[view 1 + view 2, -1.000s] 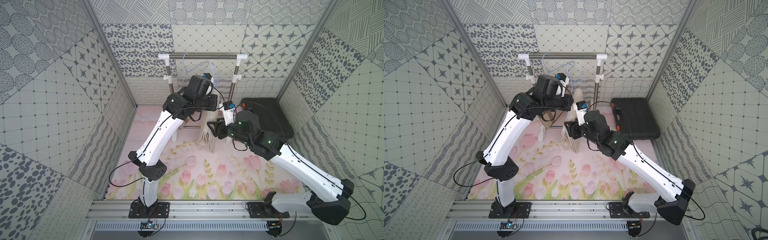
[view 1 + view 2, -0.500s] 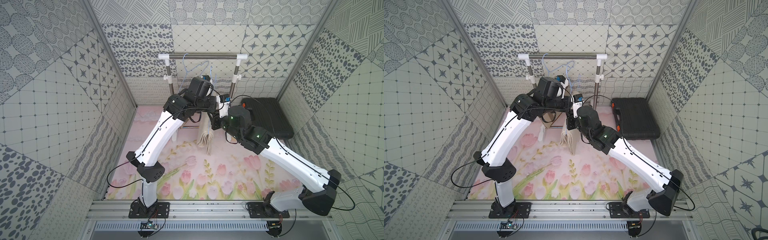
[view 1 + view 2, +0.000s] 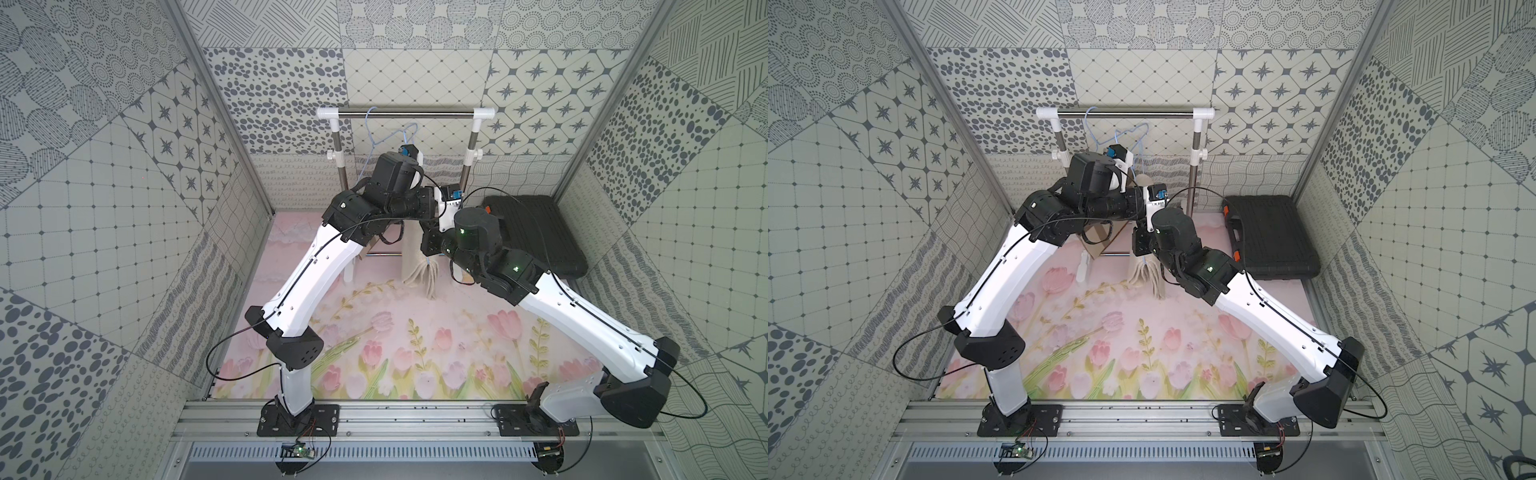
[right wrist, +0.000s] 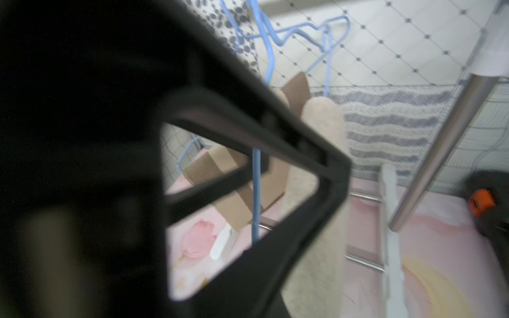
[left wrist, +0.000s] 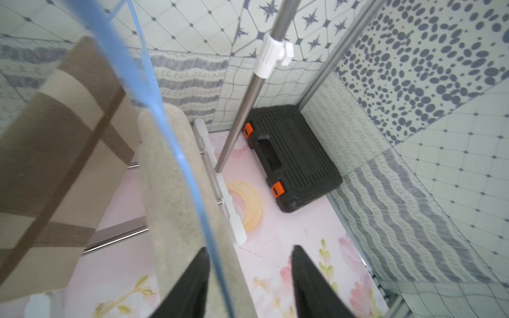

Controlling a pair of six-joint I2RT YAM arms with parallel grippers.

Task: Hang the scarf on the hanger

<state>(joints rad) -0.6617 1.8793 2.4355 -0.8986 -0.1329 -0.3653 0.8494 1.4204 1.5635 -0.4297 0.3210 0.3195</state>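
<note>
A light blue wire hanger (image 3: 371, 132) hooks over the steel rail (image 3: 415, 113) in both top views. A cream fringed scarf (image 3: 417, 259) (image 3: 1144, 272) is draped over it. In the left wrist view the hanger's wire (image 5: 176, 154) runs down along the scarf (image 5: 170, 192). My left gripper (image 5: 249, 249) stands open there, with the wire and scarf edge just inside one finger (image 5: 197, 275). My right gripper (image 3: 432, 245) is shut right against the scarf (image 4: 316, 247) and hanger wire (image 4: 256, 192). A dark blur hides what it pinches.
A brown checked cloth (image 5: 55, 154) (image 3: 1096, 243) hangs beside the scarf. The rack's steel post (image 5: 248, 104) and white foot (image 5: 220, 190) stand close behind. A black case with orange latches (image 3: 536, 232) (image 5: 289, 157) lies at the back right on the flowered mat (image 3: 395, 345).
My left gripper has opened. My right gripper has swung in toward the scarf under the left wrist and shut.
</note>
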